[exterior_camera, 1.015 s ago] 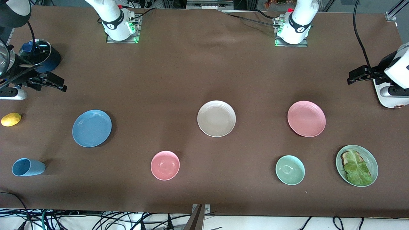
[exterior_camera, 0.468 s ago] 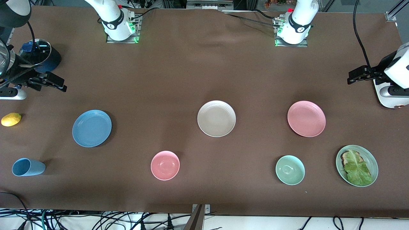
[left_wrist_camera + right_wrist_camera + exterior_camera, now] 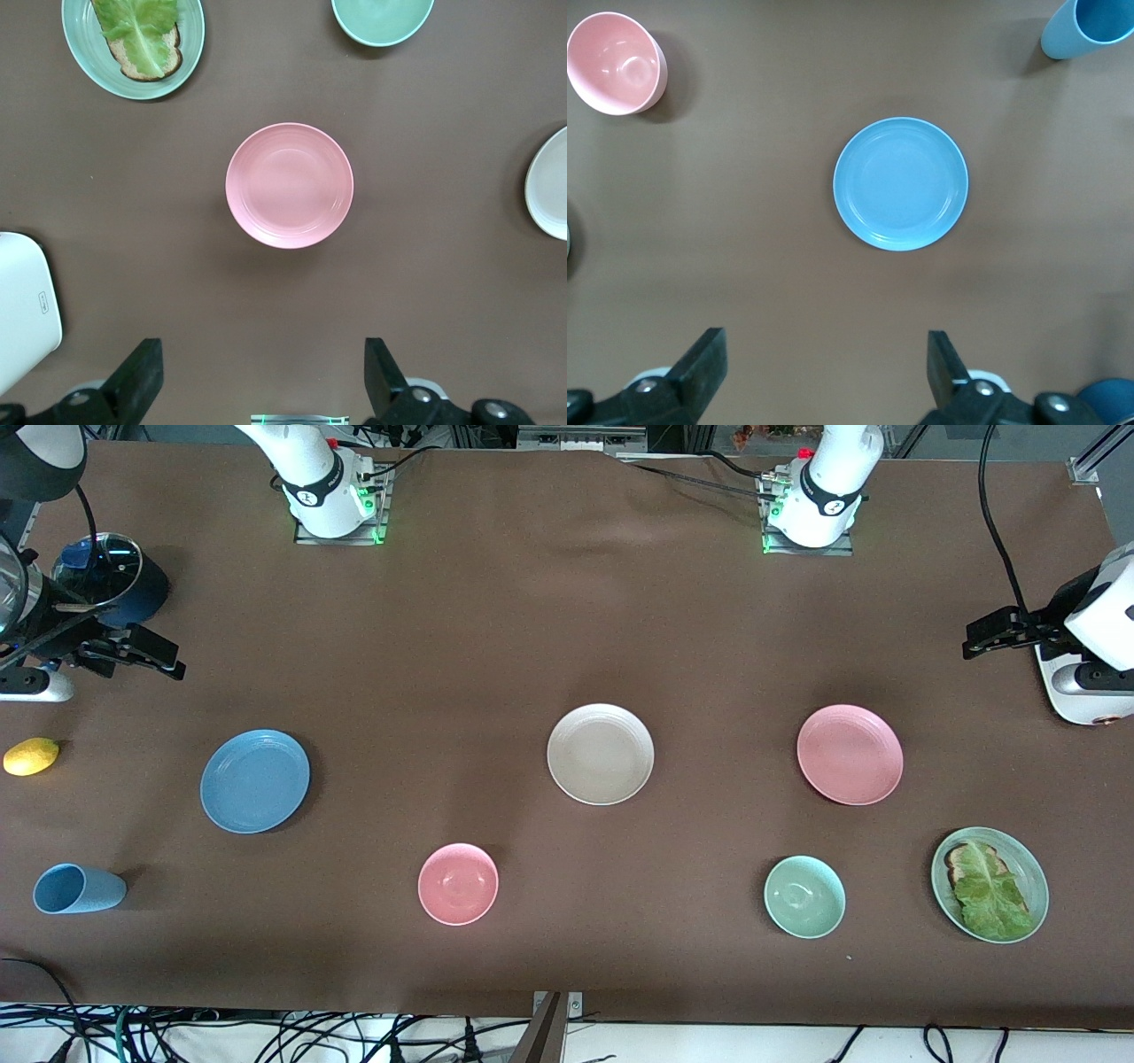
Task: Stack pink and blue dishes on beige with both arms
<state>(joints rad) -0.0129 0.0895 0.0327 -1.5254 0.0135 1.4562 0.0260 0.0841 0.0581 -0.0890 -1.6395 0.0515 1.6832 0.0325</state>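
Beige plate (image 3: 601, 754) sits mid-table, the pink plate (image 3: 850, 755) toward the left arm's end and the blue plate (image 3: 255, 780) toward the right arm's end, so each arm gets its own dish. Left tool (image 3: 263, 381) hangs high over the pink plate, fingers spread wide, holding nothing. Right tool (image 3: 826, 376) hangs likewise over the blue one, wide and empty. Nothing is stacked yet.

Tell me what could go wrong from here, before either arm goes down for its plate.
The pink plate and blue plate lie flat on the table, so the open left gripper and right gripper may slip off the low rims. Both carry to the beige plate, so the arms could collide over it.
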